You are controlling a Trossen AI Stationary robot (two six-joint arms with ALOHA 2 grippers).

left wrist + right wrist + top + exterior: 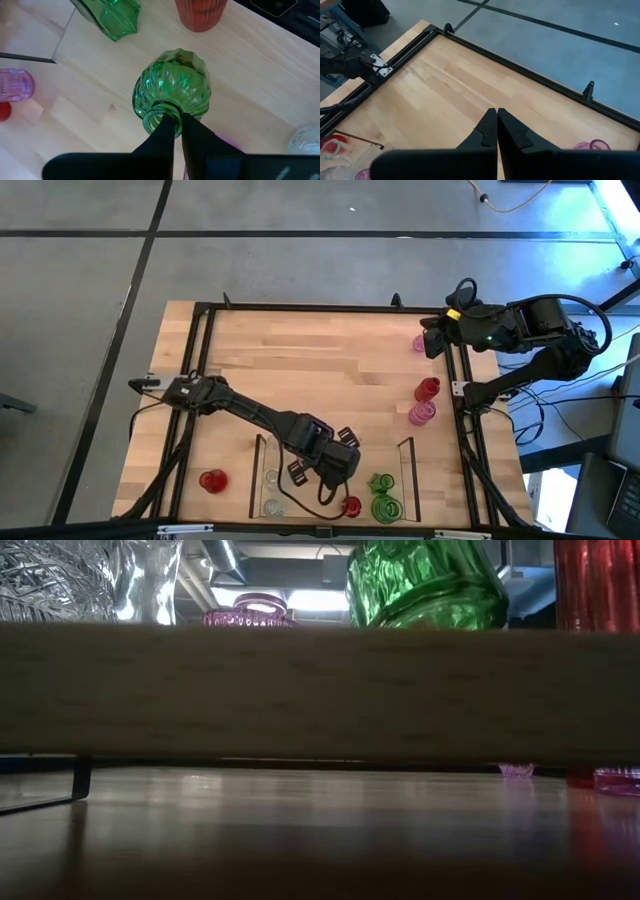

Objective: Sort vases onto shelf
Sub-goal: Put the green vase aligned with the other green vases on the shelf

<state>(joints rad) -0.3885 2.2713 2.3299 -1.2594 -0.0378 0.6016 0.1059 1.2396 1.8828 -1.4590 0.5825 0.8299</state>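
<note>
Jaws of the left gripper (175, 122) clamp a green vase (172, 92) over the wood table (320, 360).

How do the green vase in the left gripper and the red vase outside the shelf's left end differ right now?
The green vase is pinched at its rim by the left gripper over the shelf; the red vase stands free on the table, ungripped. One is green, the other red. The green one is inside the shelf area, the red one outside it. Both are translucent, ribbed glass.

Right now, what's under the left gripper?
Under the left gripper, its fingers at the neck, stands a round green vase on the shelf's wood floor. Whether it rests on the wood or hangs lifted is hidden by its own body.
</note>
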